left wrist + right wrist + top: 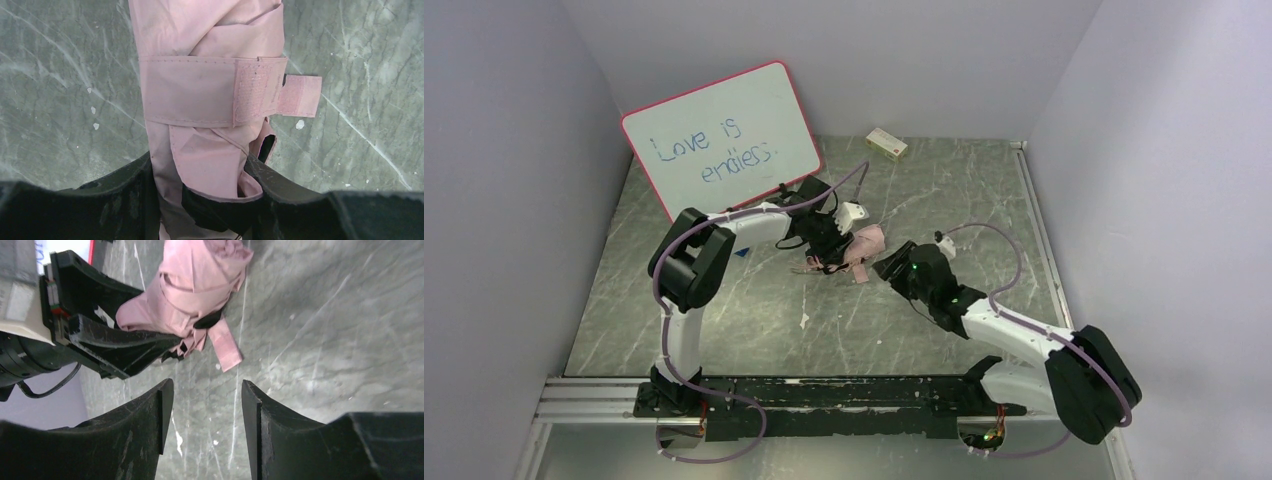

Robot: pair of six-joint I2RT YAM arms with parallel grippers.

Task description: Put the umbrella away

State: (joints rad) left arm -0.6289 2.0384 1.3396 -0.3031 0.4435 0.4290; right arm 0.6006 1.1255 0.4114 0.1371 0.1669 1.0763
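The umbrella is folded into a pale pink bundle at the middle of the table. In the left wrist view its canopy is wrapped by the pink strap, fastened with a tab sticking out to the right. My left gripper is shut on the umbrella's lower end, black lining showing between the fingers. In the right wrist view the umbrella lies ahead, held by the left gripper's black fingers. My right gripper is open, a short way from the bundle, with only table between its fingers.
A pink-framed whiteboard with writing leans against the back left wall. A small pale box lies at the back of the table. A small blue scrap lies near the left arm. Walls close in both sides.
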